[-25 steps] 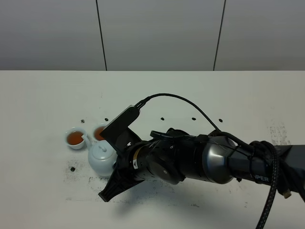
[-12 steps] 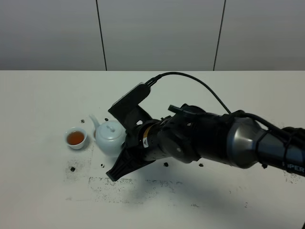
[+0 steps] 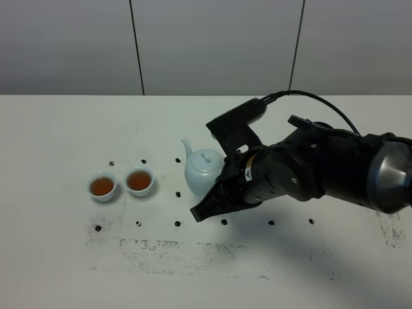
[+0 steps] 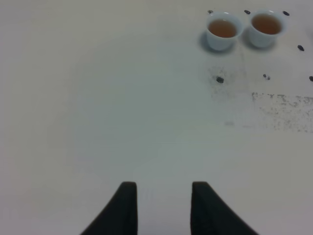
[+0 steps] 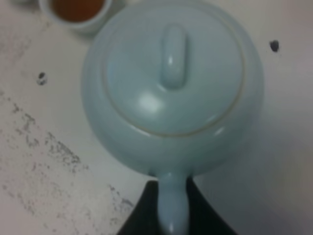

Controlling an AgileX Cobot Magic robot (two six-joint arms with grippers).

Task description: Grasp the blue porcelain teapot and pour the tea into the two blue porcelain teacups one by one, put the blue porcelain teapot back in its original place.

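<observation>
The blue porcelain teapot stands upright near the table's middle, spout toward the left; I cannot tell whether it rests on the table. My right gripper is shut on its loop handle, with the lid knob just beyond. The two blue porcelain teacups sit side by side to the teapot's left, both holding brown tea. The left wrist view shows the same cups far from my left gripper, whose fingers stand apart over bare table, holding nothing.
Small black dots mark the white table around the cups and teapot. A grey smudged patch lies toward the front edge. The right arm's bulk and its cable fill the table's right half.
My right gripper has carried the teapot to the right, away from the cups and toward the table's middle. The second cup, covered before, now shows. The left arm has not moved.
</observation>
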